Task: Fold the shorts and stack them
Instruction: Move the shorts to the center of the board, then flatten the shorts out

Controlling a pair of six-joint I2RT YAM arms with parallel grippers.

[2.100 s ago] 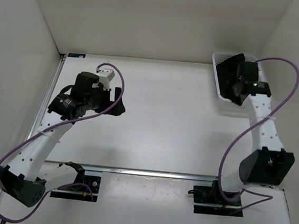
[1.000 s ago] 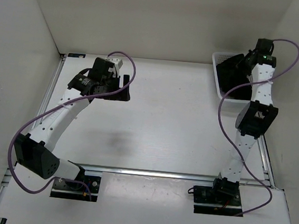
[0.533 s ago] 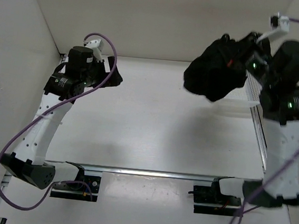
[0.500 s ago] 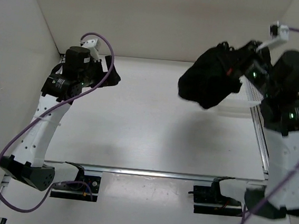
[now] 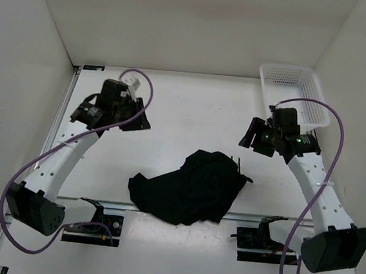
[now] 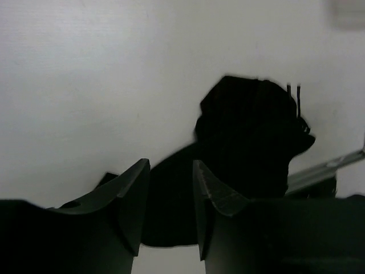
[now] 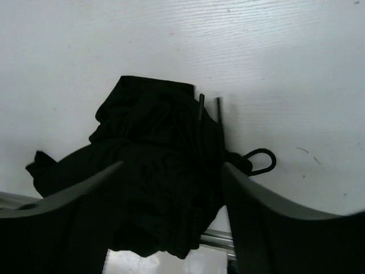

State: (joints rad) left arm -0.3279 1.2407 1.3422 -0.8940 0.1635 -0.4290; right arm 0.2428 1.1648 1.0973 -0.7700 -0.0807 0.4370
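The black shorts (image 5: pixel 188 186) lie in a crumpled heap on the white table, close to the front rail, with the drawstring ends and a loop (image 7: pixel 259 161) sticking out on the right. My left gripper (image 5: pixel 140 121) hangs above the table to the heap's upper left, its jaws partly apart and empty. The left wrist view shows the shorts (image 6: pixel 251 128) beyond its fingertips (image 6: pixel 212 185). My right gripper (image 5: pixel 248 138) hovers up and to the right of the heap, partly open and holding nothing. Between its fingers, the right wrist camera looks down on the shorts (image 7: pixel 159 131).
A white mesh basket (image 5: pixel 293 71) stands at the back right corner. A metal rail (image 5: pixel 99 203) runs along the table's front edge just below the heap. White walls close in the left, back and right sides.
The right gripper lifted the shorts out of the basket, swung them over the table and let go; they now lie near the front. The left gripper's jaws have narrowed.
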